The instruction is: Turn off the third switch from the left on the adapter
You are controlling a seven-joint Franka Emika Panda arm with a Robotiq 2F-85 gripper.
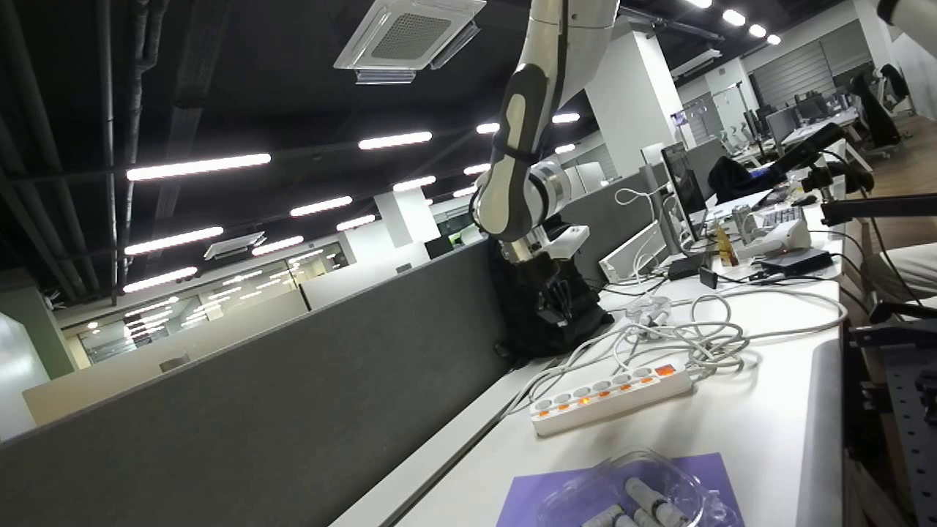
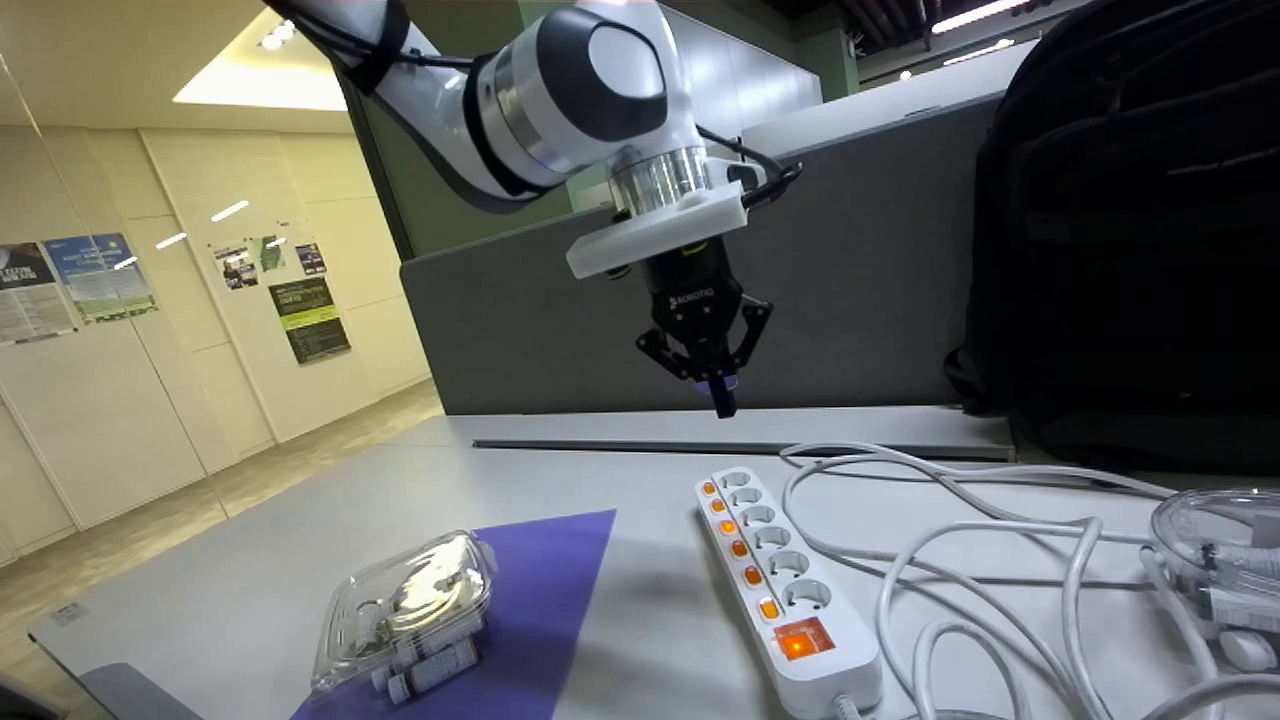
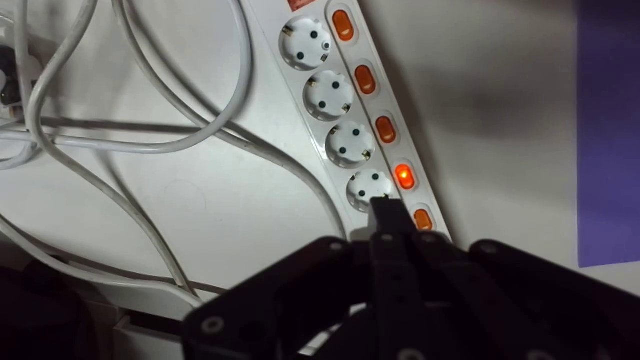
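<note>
- We see the jaws clenched, tip against tip, pointing down in the air above the counter (image 2: 560, 480).
- Below the jaws and apart from them, we find the adapter (image 2: 770, 570) lying on the counter.
- In the wrist view, the jaws hide part of the adapter, and we see its brightly lit switch (image 3: 405, 177) just beside their tips.
- There, white cables (image 3: 135, 148) curl to the left of the jaws' tips, and the purple sheet (image 3: 607, 150) lies to their right.
- In both exterior views, we see a clear container (image 2: 400, 600) on that sheet, lower than the jaws.
</note>
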